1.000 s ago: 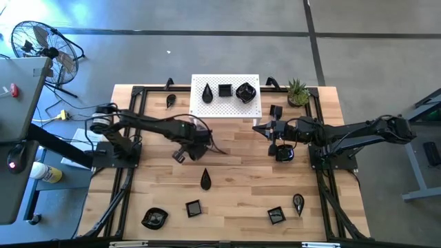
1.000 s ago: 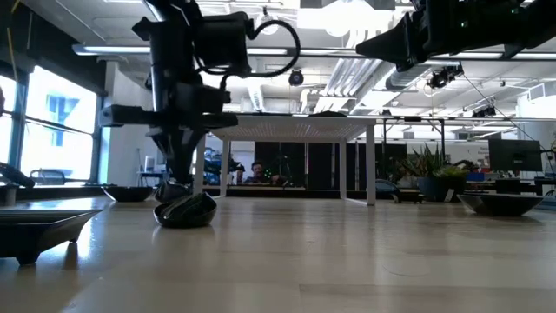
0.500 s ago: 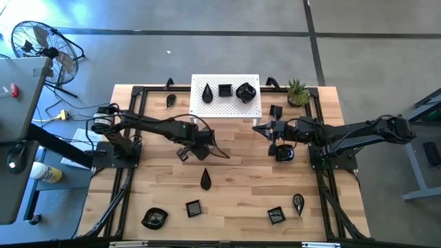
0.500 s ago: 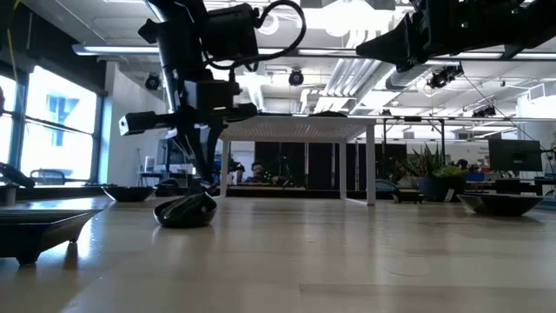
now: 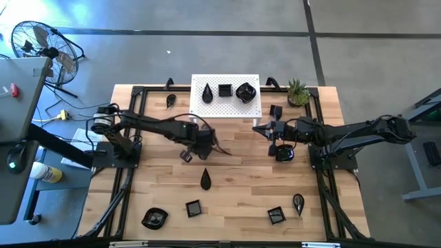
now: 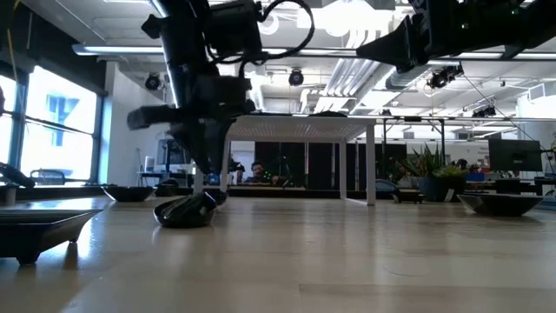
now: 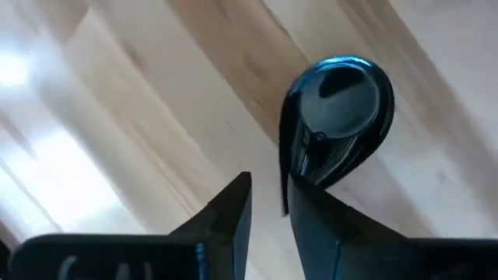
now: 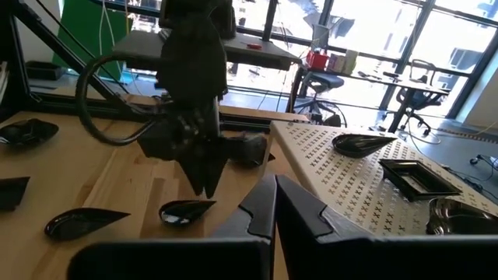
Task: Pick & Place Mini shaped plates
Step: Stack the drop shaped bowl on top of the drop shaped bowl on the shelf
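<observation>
A: Since the earlier frame the left end effector had swung from about eight o'clock of the white perforated stand toward the middle of the surface, closing on the teardrop plate, and its fingers, shut then, had parted a little

B: Holding anything?

A: Nothing. In the left wrist view the two fingertips stood a narrow gap apart, just beside the pointed end of the teardrop plate, which lay flat on the wood. Whether a finger touched it, I couldn't tell

B: And the right arm?

A: The right end effector hung at about four o'clock of the stand, fingers closed and empty in its own wrist view. Another black plate lay under that arm

B: So which step was this?

A: I'd judge the approach for a pick. Three plates already sat on the stand; the others were scattered at the six o'clock edge of the surface and at nine o'clock of the stand

B: Next move?

A: Probably opening wider, lining the fingers across the plate's narrow tip or rim, then descending. The glossy, shallow rim looks slippery, so a centred, low grip would matter
</observation>
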Available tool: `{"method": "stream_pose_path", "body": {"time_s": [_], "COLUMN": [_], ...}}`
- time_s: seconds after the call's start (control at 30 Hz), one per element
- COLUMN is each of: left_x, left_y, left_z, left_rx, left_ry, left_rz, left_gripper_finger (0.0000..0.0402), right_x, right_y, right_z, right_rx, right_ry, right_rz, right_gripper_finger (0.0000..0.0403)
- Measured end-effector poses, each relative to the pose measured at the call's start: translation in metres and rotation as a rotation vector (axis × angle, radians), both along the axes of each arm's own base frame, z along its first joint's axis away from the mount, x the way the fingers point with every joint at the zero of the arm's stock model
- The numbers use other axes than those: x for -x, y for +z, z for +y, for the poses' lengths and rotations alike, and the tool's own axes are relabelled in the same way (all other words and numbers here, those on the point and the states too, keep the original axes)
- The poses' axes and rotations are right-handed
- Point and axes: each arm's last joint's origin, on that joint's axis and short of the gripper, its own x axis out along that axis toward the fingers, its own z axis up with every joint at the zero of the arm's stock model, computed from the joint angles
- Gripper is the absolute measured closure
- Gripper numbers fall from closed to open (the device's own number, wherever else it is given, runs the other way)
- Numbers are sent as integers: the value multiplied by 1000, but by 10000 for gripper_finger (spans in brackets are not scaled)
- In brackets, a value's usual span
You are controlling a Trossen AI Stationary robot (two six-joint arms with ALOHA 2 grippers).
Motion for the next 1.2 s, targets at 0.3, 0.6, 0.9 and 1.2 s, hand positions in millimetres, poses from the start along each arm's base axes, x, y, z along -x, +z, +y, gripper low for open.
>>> {"method": "stream_pose_path", "body": {"time_s": [0.3, 0.6, 0.9, 1.2], "left_x": [5, 12, 12, 17], "left_y": [8, -6, -6, -10], "left_z": [-20, -51, -45, -31], "left_rx": [473, 623, 610, 456], "left_ry": [544, 1080, 1497, 1639], "left_rz": [-54, -66, -228, -338], "left_gripper_finger": [394, 399, 385, 349], "right_x": [0, 0, 1, 1], "right_y": [-2, -5, -9, -9], "right_z": [0, 0, 0, 0], "right_rx": [0, -1, 15, 15], "right_ry": [0, 0, 2, 2], "right_rz": [20, 47, 97, 99], "right_gripper_finger": [401, 399, 397, 399]}}
